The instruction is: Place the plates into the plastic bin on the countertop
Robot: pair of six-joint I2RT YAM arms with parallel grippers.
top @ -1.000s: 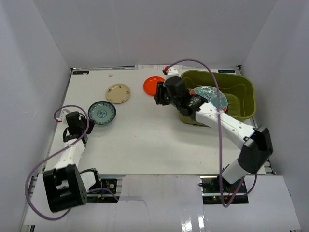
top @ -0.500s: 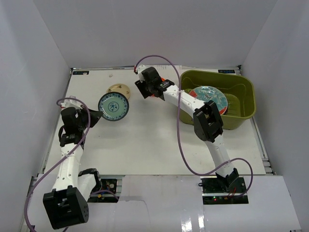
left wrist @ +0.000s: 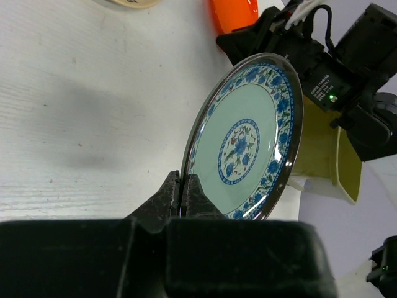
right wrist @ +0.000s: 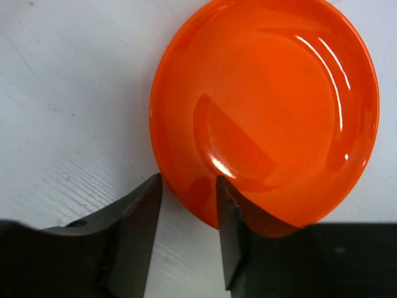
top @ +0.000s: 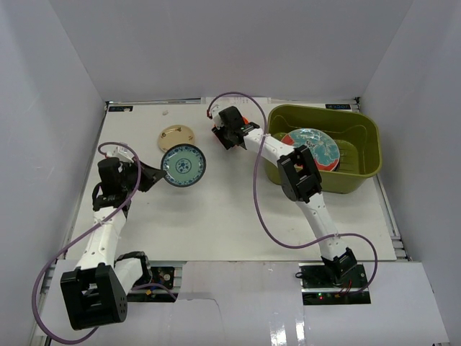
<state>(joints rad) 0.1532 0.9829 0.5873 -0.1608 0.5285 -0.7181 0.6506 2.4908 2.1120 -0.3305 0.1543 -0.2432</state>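
My left gripper (top: pixel 160 175) is shut on the rim of the small teal patterned plate (top: pixel 184 165) and holds it tilted on edge above the countertop (top: pixel 216 209). The left wrist view shows the pads (left wrist: pixel 193 192) pinching that plate (left wrist: pixel 245 143). My right gripper (top: pixel 225 134) is open at the orange plate (right wrist: pixel 267 118), which lies on the countertop. One finger (right wrist: pixel 139 211) is outside the rim and the other (right wrist: pixel 231 217) is over the plate's inside. The olive-green plastic bin (top: pixel 364 130) at the back right holds the teal-and-red floral plate (top: pixel 311 148). The tan plate (top: pixel 176 137) lies at the back.
White walls surround the countertop on three sides. The right arm (top: pixel 299 176) reaches across the bin's near-left corner. Purple cables loop over both arms. The orange plate (left wrist: pixel 234 12) and bin wall (left wrist: pixel 319 155) show behind the held plate in the left wrist view.
My left gripper has lifted the small teal plate off the countertop and carried it right. My right arm came down to the orange plate and now straddles its rim.
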